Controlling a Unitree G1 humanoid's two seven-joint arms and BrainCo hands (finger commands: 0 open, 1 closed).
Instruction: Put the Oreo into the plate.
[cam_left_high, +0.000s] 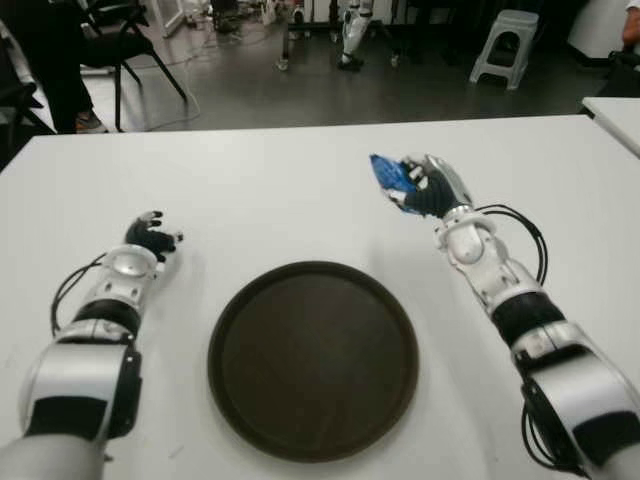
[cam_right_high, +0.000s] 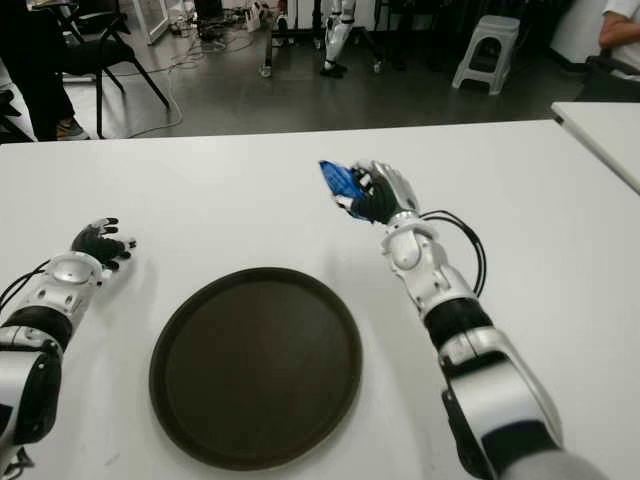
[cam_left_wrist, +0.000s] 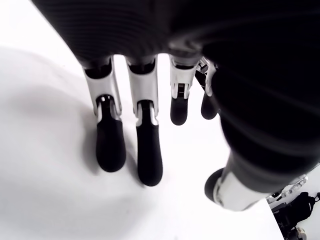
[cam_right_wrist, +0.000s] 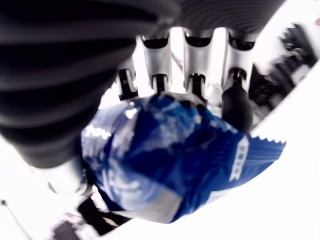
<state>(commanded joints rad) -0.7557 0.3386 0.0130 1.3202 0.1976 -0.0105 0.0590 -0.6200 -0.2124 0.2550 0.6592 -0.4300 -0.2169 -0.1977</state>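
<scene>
Gripping the blue Oreo packet (cam_left_high: 391, 174), the right hand (cam_left_high: 432, 190) has its fingers (cam_right_wrist: 195, 75) curled around the wrapper and holds it above the white surface (cam_left_high: 300, 190), beyond the far right edge of the dark round plate (cam_left_high: 230, 400). Well to the left of the plate, the left hand (cam_left_high: 150, 238) shows with fingers (cam_left_wrist: 111, 145) loosely extended, holding nothing.

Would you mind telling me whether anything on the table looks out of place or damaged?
Nothing stands out. The right hand grips the intact blue Oreo packet beyond the plate, which lies flat; the left hand shows open to its left.
</scene>
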